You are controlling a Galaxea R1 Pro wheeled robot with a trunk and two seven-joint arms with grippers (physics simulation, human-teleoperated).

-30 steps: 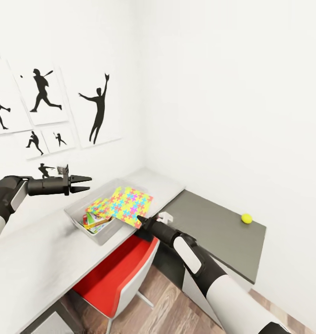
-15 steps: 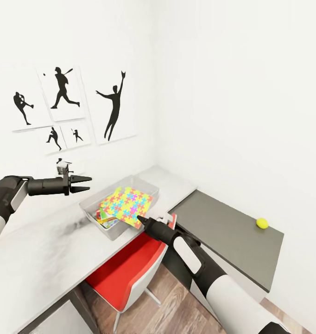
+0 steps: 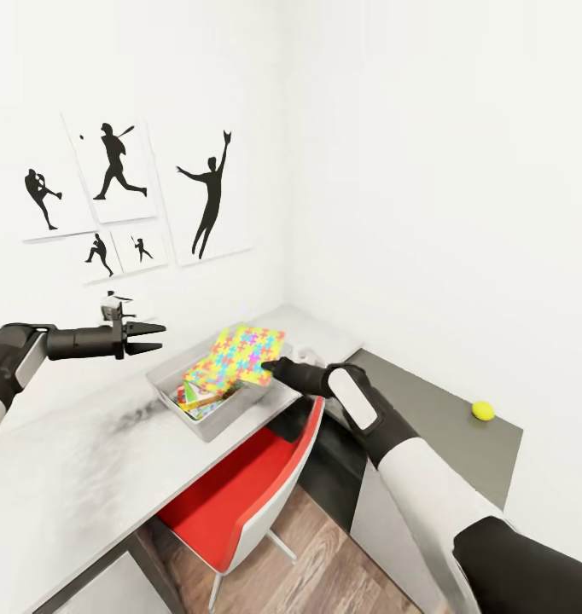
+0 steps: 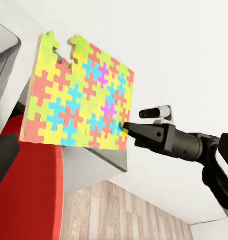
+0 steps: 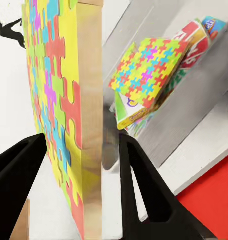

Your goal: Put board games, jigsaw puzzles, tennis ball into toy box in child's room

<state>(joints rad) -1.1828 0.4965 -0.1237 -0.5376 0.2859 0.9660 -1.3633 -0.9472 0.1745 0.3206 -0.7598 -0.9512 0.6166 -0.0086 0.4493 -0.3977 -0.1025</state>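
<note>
- The right gripper (image 3: 270, 367) is pinching one jigsaw puzzle (image 3: 238, 355) by its edge, holding it tilted over the toy box (image 3: 207, 420).
- The left gripper (image 3: 153, 337) is hanging open, holding nothing.
- The tennis ball (image 3: 482, 411) is sitting at 3 o'clock on the tabletop (image 3: 427, 418).

The puzzle (image 3: 238, 353) is showing a yellow, pink, blue and green interlocking pattern with a tan edge. The bin (image 3: 207, 420) is looking light grey, the counter (image 3: 78, 460) pale grey beside a dark grey section. The ball (image 3: 482, 411) is glowing yellow-green, the chair (image 3: 231, 496) red. Black silhouettes (image 3: 207, 193) are marking the white wall.
</note>
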